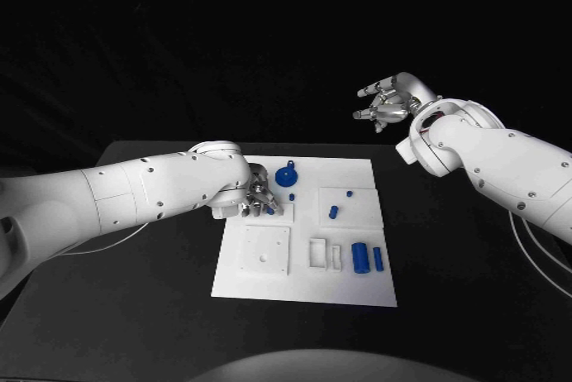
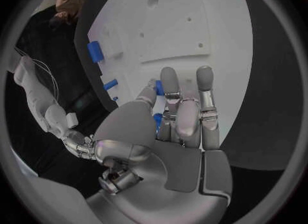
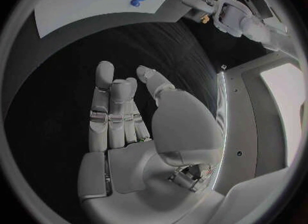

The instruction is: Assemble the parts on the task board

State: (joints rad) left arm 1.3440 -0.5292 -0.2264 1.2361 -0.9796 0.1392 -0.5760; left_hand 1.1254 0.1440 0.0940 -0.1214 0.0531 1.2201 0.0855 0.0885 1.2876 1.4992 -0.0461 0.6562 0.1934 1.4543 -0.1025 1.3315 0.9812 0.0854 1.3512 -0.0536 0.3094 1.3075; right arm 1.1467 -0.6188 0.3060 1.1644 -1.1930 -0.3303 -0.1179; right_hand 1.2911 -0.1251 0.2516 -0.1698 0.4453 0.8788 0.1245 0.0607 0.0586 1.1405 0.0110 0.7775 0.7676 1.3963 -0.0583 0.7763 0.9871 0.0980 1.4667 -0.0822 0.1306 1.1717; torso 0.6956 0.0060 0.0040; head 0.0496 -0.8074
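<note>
Task board (image 1: 358, 291): white plate in the middle of the black table (image 1: 464, 316); its far left corner is covered by the left hand.
Left hand (image 1: 253, 198): down on the board's far left part, fingers curled round a small blue part (image 2: 157, 120); most of that part is hidden between the fingers, so its shape cannot be made out.
Right hand (image 1: 388, 101): raised well beyond the board's far edge, holding nothing, fingers apart and lightly bent.
Blue gear-like part (image 1: 286, 177): on the board's far edge, just beside the left hand.
Blue cylinders (image 1: 360, 258): two, side by side near the board's near right.
Small blue pegs (image 1: 334, 210): on a raised square, too small to tell apart.
</note>
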